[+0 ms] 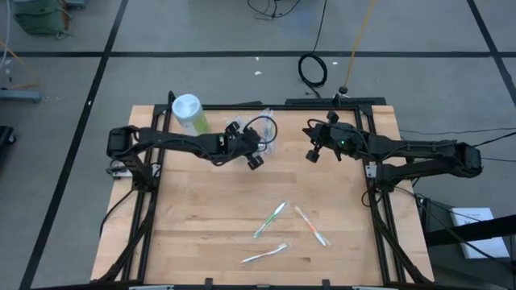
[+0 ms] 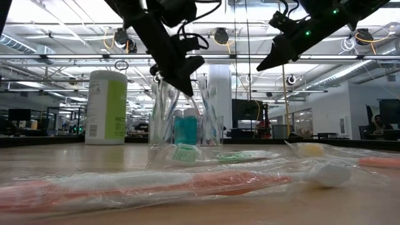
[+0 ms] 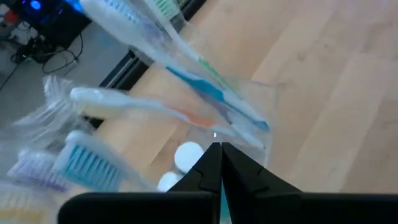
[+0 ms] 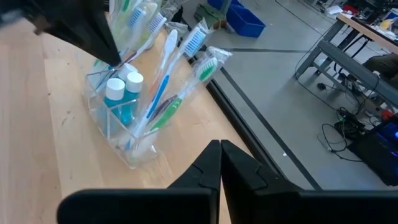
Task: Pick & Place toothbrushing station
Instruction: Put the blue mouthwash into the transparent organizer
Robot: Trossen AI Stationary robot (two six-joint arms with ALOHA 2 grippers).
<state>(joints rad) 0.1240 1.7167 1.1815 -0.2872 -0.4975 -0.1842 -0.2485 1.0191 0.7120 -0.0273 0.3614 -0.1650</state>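
Looking down from the high view: I have the toothbrushing station (image 1: 266,129) near the far edge of the pale wood-plank table (image 1: 210,217), just right of the green canister (image 1: 189,114) with its white lid. Left gripper (image 1: 256,159) sits at the station's near side; right gripper (image 1: 311,153) is apart from it, further right. Three wrapped toothbrushes lie loose mid-table: a green one (image 1: 271,219), an orange one (image 1: 310,225), a white one (image 1: 264,254). Bare wood all around them, black frame rails at the table sides.

Low view: station (image 2: 181,122) is clear thin plastic, upright on the table, brushes fanning upward, two small blue bottles (image 2: 185,128) inside. Left gripper (image 2: 181,78) is above its rim. Right gripper (image 2: 265,62) hangs in the air, nothing in it. Canister (image 2: 106,107) stands separate, to the side.

Left wrist view: my fingers (image 3: 208,171) are pressed together at the tips above the station. White caps (image 3: 188,155) visible just behind. Crinkly wrap on the brushes.

Right wrist view: own fingers (image 4: 214,165) closed tip to tip, gripping nothing. Station (image 4: 127,118) is boxy, with clear dividers; brush long axes lean away toward the table edge (image 4: 230,102), heads up. Left arm's fingertip (image 4: 102,43) is above the holder's top.
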